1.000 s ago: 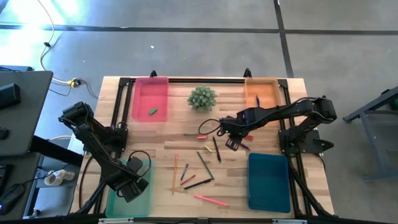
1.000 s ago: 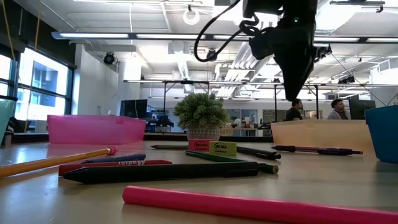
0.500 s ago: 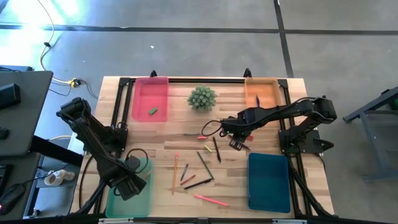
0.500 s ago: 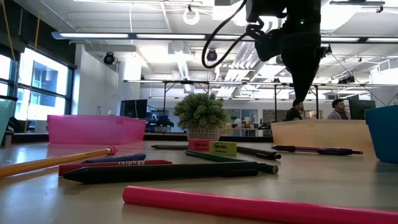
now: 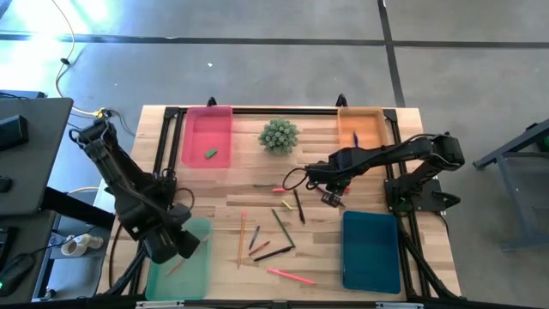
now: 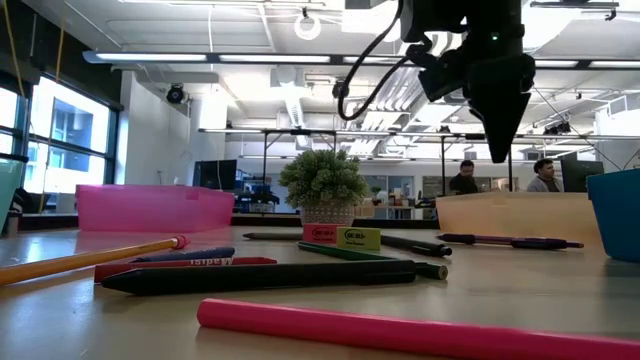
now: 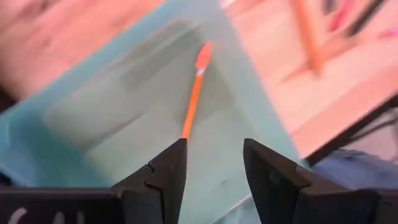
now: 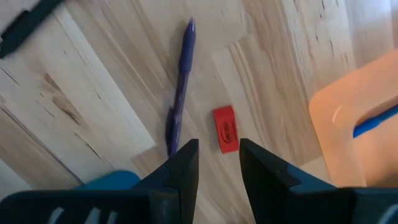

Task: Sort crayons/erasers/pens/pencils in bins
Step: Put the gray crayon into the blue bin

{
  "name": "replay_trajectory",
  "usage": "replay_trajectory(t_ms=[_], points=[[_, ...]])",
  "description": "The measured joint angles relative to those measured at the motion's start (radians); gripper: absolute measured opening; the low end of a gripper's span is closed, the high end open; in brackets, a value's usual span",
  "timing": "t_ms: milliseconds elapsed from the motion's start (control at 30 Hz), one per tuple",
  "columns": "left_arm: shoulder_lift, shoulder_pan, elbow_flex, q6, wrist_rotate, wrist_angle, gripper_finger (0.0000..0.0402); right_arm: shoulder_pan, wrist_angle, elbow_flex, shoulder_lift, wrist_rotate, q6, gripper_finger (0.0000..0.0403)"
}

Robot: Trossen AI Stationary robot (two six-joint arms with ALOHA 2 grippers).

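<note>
My left gripper hangs open and empty over the light green bin. An orange pencil lies flat on that bin's floor. My right gripper is open and empty above the table, near the teal bin's far edge. Below it, in the right wrist view, lie a purple pen and a red eraser, flat on the wood. The pink bin holds a green eraser. The orange bin holds a blue stick.
Loose sticks lie mid-table: an orange pencil, a dark green pencil, a black pen and a pink pencil. A red eraser and a yellowish one lie near the potted plant.
My left gripper has risen over the green bin and its arm has swung up; the orange pencil now shows uncovered in the green bin. My right gripper has gone a little toward the table's right edge, staying above the table.
</note>
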Motion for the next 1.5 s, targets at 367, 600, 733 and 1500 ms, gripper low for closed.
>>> replay_trajectory(t_ms=[367, 600, 733, 1500], points=[[-0.117, 0.144, 0.000, 0.202, -0.190, 0.000, 0.0145, -0.017, -0.014, 0.000, -0.090, 0.056, 0.001, 0.0106], [-0.120, 0.281, 0.000, 0.375, -0.189, 0.002, 0.0145, -0.053, -0.008, 0.000, -0.159, 0.080, 0.008, 0.0106], [-0.120, 0.358, 0.000, 0.449, -0.187, 0.003, 0.0145, -0.073, -0.006, 0.000, -0.181, 0.080, 0.007, 0.0106], [-0.120, 0.737, 0.000, 0.986, -0.183, 0.232, 0.0145, -0.222, 0.010, 0.000, -0.266, 0.078, 0.017, 0.0106]])
